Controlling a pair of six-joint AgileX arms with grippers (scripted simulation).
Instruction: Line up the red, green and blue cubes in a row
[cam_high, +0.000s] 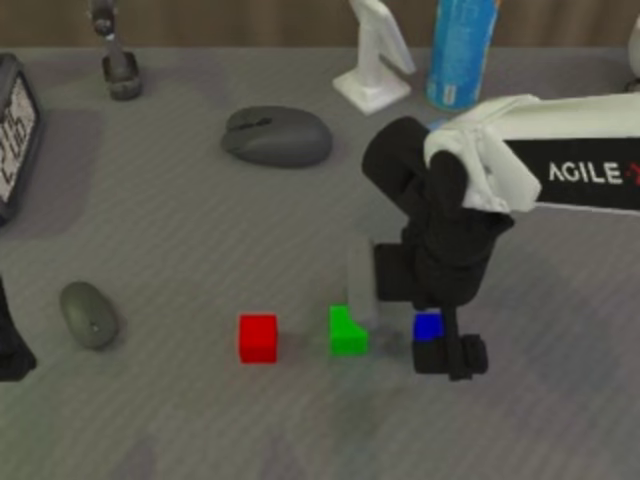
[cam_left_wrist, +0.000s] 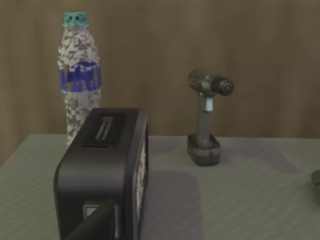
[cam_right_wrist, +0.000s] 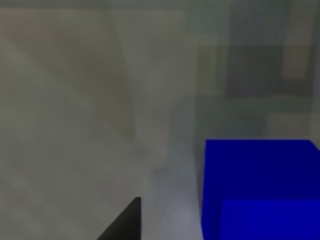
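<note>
Grey tabletop (cam_high: 180, 240): small red cube (cam_high: 257, 337), green cube (cam_high: 347, 330), blue cube (cam_high: 427, 327) already rowed near the front edge; right gripper (cam_high: 440, 335) at blue, fingers' state unclear; left arm parked.

Red cube (cam_high: 258, 338), green cube (cam_high: 347, 330), deep blue cube (cam_high: 427, 326); grey table (cam_high: 180, 230), dark grey mouse (cam_high: 277, 136).
</note>
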